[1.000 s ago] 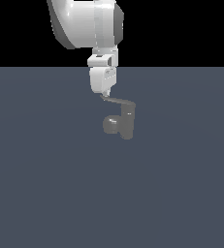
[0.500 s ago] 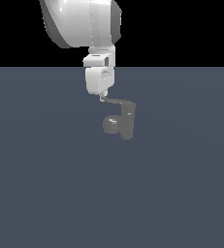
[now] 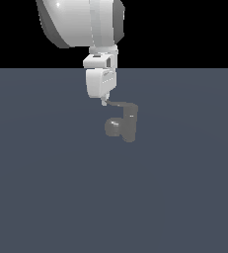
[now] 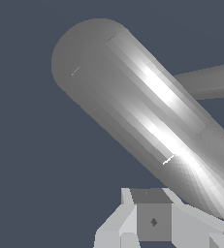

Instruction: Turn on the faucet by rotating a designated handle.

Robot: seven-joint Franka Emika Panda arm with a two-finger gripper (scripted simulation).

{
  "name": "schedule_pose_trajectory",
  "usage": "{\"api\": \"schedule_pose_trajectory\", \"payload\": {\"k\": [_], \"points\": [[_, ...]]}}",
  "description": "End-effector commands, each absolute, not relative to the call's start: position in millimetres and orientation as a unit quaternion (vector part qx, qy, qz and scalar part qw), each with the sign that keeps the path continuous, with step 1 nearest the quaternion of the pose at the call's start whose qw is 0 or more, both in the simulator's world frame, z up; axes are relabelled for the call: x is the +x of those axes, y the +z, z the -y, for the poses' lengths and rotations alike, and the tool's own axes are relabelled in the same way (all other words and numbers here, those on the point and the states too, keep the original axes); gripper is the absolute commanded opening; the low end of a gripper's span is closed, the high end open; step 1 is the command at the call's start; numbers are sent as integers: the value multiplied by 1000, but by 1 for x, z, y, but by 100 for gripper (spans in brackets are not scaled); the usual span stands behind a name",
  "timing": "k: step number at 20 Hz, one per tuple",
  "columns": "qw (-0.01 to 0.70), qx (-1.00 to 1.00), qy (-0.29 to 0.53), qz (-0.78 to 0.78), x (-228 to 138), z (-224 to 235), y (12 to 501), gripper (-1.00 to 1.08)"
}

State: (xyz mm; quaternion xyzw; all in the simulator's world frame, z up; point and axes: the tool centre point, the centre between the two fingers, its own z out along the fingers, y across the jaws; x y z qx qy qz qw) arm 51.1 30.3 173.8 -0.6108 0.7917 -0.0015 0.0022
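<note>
— Grey and glossy, that's what fills the wrist view nearest the lens: a wide metal cylinder with a bright streak along it, running from about ten o'clock down to four o'clock. Which part of the tap is it?

— I cannot tell for sure; it belongs to the small grey metal faucet, but body or spout is not clear at this range. A thinner grey bar sticks out behind it toward three o'clock, possibly the lever.

— And the pale blocky pieces at six o'clock?

— Those are parts of the white robot gripper, just beside the cylinder. Open or closed, I cannot tell: the fingertips are not clearly shown in either view.

— What of the exterior view?

— On the flat dark blue-grey floor the faucet stands near the centre, its stubby rounded spout pointing to nine o'clock. The thin flat grey metal handle reaches from the top toward ten o'clock. The gripper hangs at its tip, seemingly touching it, beneath the large white arm at twelve o'clock.
</note>
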Motion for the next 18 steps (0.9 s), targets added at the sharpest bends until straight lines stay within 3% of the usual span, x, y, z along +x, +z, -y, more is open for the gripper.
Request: {"api": "schedule_pose_trajectory", "payload": {"k": [1, 18], "points": [[0, -607, -1, -794, 43, -22, 173, -100], [0, -608, 0, -794, -2, -10, 173, -100]]}}
